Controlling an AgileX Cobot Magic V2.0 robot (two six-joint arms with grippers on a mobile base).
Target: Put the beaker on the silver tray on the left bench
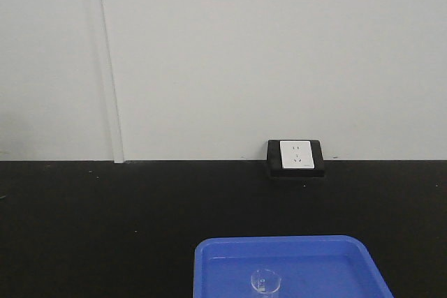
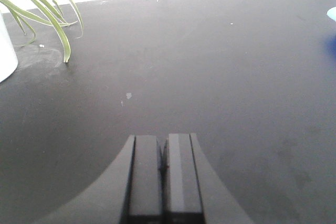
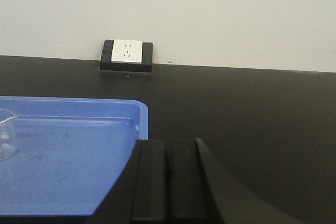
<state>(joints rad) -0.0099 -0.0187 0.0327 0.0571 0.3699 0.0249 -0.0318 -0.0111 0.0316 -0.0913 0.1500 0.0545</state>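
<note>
A small clear glass beaker point(image 1: 265, 282) stands upright inside a blue plastic tray point(image 1: 279, 243) at the near edge of the front view. In the right wrist view the beaker point(image 3: 5, 135) shows only partly at the left edge, well left of my right gripper point(image 3: 168, 141). That gripper is shut and empty, high over the black worktop by the tray's right corner. My left gripper point(image 2: 164, 139) is shut with nothing in it, over bare black worktop. The silver tray and the left bench are out of view.
A black-framed white socket point(image 1: 295, 157) sits against the white wall behind the blue tray point(image 3: 79, 100). A green plant point(image 2: 47, 3) in a white pot point(image 2: 5, 51) stands far left of my left gripper.
</note>
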